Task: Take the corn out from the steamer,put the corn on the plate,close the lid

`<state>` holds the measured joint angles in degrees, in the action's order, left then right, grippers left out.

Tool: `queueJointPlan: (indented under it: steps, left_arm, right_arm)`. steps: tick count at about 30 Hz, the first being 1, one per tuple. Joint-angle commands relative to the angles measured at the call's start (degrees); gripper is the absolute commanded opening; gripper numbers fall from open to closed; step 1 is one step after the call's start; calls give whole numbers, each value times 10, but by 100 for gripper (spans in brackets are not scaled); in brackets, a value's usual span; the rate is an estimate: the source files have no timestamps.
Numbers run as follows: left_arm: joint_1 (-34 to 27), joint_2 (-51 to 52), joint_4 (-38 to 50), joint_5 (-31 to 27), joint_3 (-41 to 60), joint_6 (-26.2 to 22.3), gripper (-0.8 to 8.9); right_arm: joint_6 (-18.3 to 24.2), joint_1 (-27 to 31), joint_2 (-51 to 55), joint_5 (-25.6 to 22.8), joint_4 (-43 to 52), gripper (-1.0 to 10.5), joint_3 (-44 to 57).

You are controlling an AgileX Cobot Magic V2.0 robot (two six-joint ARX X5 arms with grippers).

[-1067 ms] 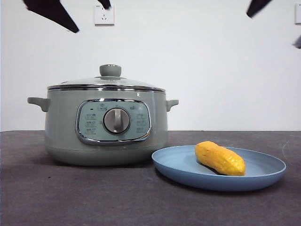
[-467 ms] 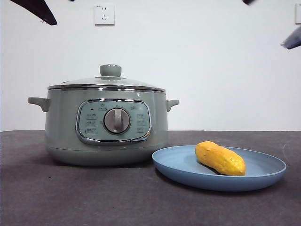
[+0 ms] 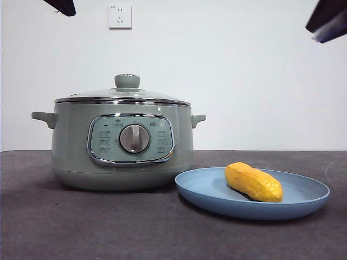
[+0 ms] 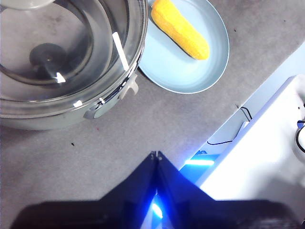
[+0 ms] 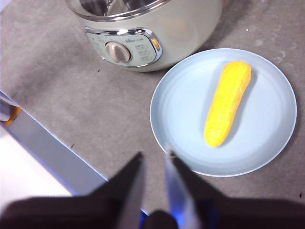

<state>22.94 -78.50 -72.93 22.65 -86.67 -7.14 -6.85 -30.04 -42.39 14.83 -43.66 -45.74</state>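
Note:
The sage-green steamer (image 3: 123,146) stands left of centre with the glass lid (image 3: 127,93) seated on it, knob up. Beside it on the right, the yellow corn (image 3: 253,182) lies on the light-blue plate (image 3: 303,201). My left gripper (image 4: 155,155) is shut and empty, high above the table beside the steamer (image 4: 47,119), lid (image 4: 71,43), plate (image 4: 190,71) and corn (image 4: 180,27). My right gripper (image 5: 154,155) is open with a narrow gap, holding nothing, above the table near the plate (image 5: 181,119) where the corn (image 5: 228,102) lies; the steamer (image 5: 190,33) is beyond.
Dark grey table surface runs all around the steamer and plate. Black arm tips show at the top left corner (image 3: 62,6) and top right corner (image 3: 328,21) of the front view. A white wall with a socket (image 3: 120,16) stands behind.
Both black arm tips in the front view shifted: the left one drew up into the corner, the right one grew larger at the top right. Steamer, lid, plate and corn have not moved.

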Motion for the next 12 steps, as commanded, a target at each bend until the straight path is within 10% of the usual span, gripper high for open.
queueJointPlan:
  steps: [1,12]
  left_arm:
    - [-1,0,2,0,0,-8,-4]
    - [-1,0,26,0,0,-8,-4]
  right_arm:
    - [-2,-1,1,-2,3,1,4]
    - [-2,-1,1,-2,3,1,4]
